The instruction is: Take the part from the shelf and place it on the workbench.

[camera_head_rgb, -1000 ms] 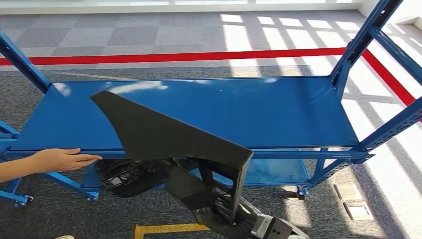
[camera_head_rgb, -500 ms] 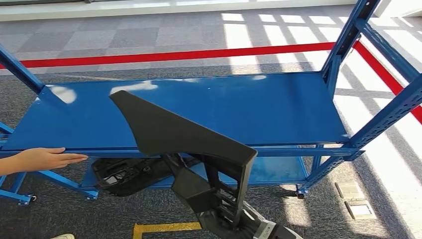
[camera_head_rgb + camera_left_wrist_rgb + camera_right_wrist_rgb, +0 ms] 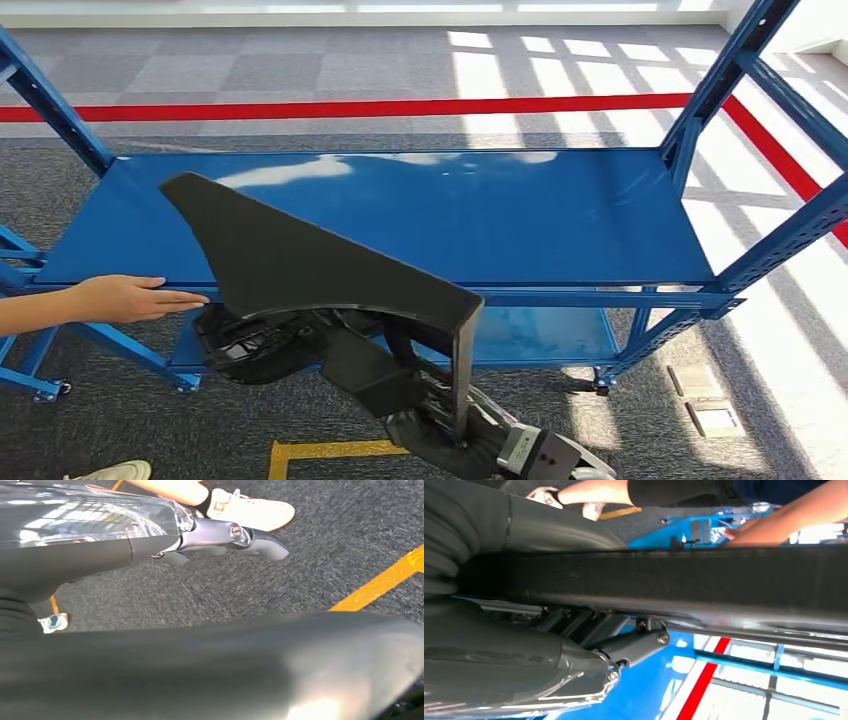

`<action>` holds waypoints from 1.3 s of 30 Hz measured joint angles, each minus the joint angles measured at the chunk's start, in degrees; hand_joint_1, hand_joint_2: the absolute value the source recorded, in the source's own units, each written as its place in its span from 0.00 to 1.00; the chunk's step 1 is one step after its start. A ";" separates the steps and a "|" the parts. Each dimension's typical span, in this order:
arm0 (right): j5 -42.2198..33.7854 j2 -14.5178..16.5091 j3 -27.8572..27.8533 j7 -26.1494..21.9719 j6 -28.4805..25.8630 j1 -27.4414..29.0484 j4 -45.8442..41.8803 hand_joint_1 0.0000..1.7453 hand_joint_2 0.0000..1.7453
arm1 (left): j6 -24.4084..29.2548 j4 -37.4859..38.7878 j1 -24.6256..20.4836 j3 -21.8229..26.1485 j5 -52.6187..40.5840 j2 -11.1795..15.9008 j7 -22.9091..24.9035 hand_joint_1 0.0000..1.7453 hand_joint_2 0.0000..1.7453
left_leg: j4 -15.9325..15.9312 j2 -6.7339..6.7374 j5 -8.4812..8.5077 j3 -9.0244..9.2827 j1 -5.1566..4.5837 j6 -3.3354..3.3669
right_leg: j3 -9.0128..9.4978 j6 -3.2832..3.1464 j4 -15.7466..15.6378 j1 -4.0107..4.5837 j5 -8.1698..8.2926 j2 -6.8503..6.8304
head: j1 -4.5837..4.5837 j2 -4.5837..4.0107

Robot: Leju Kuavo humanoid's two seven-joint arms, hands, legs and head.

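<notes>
A large black plastic part, triangular on top with ribbed brackets underneath, hangs in front of the blue shelf at its middle level. My right hand grips it from below at its near end. In the right wrist view the part runs as a dark bar across the palm, with fingers curled under it. My left hand hangs over the carpet, fingers stretched out and holding nothing. A second black part lies on the lower shelf level.
A person's hand rests on the shelf's front edge at the left, and their shoe is on the carpet below. Blue uprights stand at the right. Yellow floor tape lies near me, a red line beyond the shelf.
The whole view has swayed sideways and back. The held part's far tip now reaches further left over the shelf. The person's hand stays on the shelf edge.
</notes>
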 joint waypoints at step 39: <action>-0.92 -0.28 0.26 -0.56 -0.43 -1.46 1.75 1.00 1.00 | 4.84 0.07 -0.21 3.86 3.18 -0.57 -1.91 0.00 1.00 | 1.36 0.12 0.80 -2.26 -0.29 -0.62 | 7.90 -1.42 -13.45 0.98 5.44 0.11 | -0.02 0.00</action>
